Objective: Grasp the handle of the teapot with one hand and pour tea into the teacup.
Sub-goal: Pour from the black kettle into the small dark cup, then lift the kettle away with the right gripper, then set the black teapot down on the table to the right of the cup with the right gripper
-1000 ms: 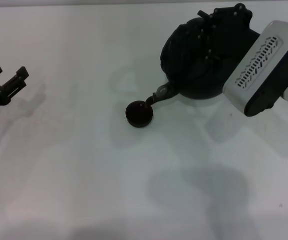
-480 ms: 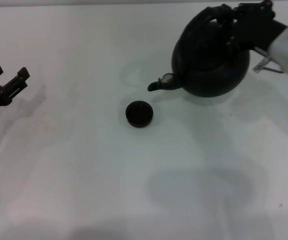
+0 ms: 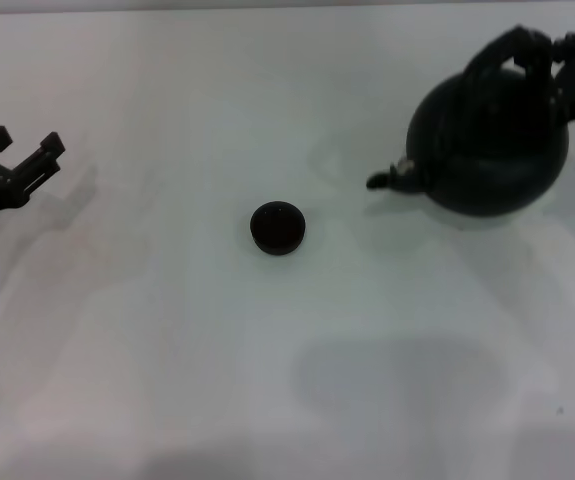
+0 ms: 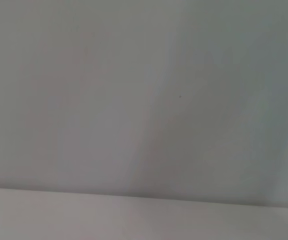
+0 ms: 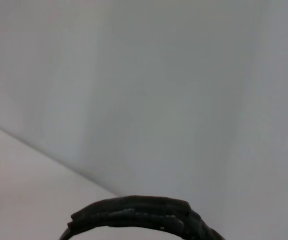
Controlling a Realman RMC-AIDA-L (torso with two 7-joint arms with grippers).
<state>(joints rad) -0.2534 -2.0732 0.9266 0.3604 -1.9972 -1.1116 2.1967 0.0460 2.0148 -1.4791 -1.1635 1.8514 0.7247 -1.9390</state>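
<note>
With the right tool (image 3: 557, 50) clenched on the handle (image 3: 502, 50), the teapot (image 3: 489, 145) is held above the desk (image 3: 167, 350) well apart from the teacup (image 3: 278, 228); a slack grip could cause tilting and spillage.

Open table (image 3: 167, 330) surrounds the teacup (image 3: 278, 228); only the teapot (image 3: 492, 145) is held up well right.

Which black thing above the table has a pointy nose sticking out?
The teapot, the big round one at the far right; its spout points toward the tiny teacup, which is just a plain low bowl.
</note>
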